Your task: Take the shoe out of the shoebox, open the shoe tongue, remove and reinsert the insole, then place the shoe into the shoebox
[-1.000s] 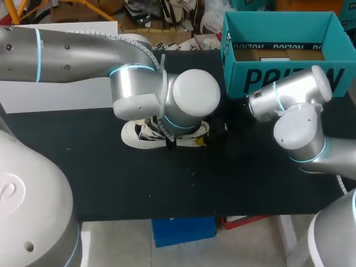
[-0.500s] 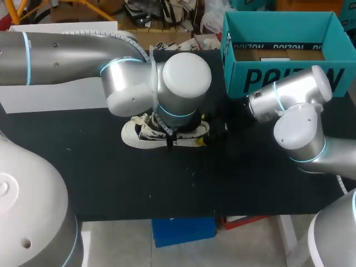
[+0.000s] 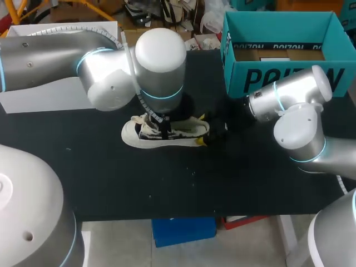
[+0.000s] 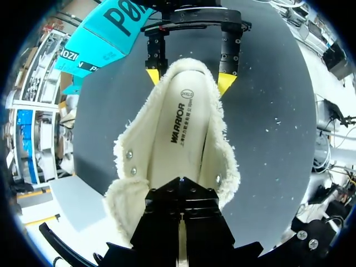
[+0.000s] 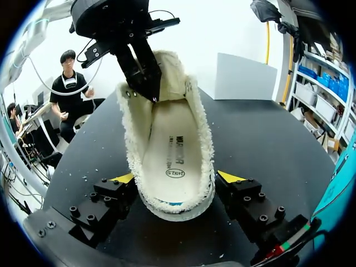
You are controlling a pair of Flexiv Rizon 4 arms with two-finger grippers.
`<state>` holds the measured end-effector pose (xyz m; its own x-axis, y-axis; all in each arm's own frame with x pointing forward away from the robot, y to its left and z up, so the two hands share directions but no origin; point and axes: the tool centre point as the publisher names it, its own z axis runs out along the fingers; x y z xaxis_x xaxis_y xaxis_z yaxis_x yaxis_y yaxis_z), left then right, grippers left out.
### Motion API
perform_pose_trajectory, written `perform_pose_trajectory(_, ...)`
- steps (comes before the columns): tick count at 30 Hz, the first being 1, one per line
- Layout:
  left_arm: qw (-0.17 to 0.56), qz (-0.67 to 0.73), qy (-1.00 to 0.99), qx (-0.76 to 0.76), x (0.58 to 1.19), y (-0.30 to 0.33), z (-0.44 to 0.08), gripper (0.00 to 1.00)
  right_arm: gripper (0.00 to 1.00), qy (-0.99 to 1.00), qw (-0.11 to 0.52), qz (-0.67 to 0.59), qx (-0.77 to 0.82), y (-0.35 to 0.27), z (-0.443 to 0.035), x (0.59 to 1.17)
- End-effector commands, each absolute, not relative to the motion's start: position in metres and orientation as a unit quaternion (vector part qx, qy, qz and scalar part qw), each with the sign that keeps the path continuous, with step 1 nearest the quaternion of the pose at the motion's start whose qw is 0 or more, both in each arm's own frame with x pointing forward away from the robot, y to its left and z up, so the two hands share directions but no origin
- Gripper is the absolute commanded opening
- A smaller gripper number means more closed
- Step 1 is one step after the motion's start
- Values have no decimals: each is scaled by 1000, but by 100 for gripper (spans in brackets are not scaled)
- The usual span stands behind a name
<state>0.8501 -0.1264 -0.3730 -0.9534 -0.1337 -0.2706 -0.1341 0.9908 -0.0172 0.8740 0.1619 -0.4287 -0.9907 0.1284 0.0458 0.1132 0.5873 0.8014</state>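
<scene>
A white low shoe point(image 3: 167, 133) with fleece lining lies on the black table point(image 3: 111, 178), toe to the left. My left gripper point(image 4: 179, 222) hangs over its front, shut on the raised shoe tongue point(image 5: 169, 69); from the right wrist it shows as black fingers point(image 5: 146, 78). The printed insole point(image 4: 181, 130) lies flat inside the shoe point(image 5: 169, 150). My right gripper point(image 5: 177, 177) stands wide around the heel, one yellow tip pressing each side; it shows ahead of the left wrist too point(image 4: 189, 79). The teal shoebox point(image 3: 283, 72) stands open at the back right.
A white box point(image 3: 33, 92) lies at the table's back left. My left arm's large wrist point(image 3: 158, 67) hangs over the shoe's middle and hides part of it in the head view. Bare black table stretches in front of the shoe.
My left gripper closed on the tongue, and the left arm swung back toward the far side of the table, uncovering more of the shoe. The right arm kept still.
</scene>
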Motion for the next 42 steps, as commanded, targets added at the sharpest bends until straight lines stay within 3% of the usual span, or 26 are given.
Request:
perform_pose_trajectory(1, 137, -26, 988, -62, 848, -120, -371, 0, 0, 892, 8, 448, 69, 162, -428, 875)
perform_pose_trajectory(19, 116, -55, 990, -51, 853, -118, -350, 0, 0, 892, 8, 448, 69, 162, -428, 875)
perform_pose_trajectory(32, -96, -111, 989, -4, 877, -124, -355, 0, 0, 892, 8, 448, 69, 162, -428, 875)
perform_pose_trajectory(42, -147, -124, 981, 40, 880, -136, -350, 0, 0, 892, 8, 448, 69, 162, -428, 875)
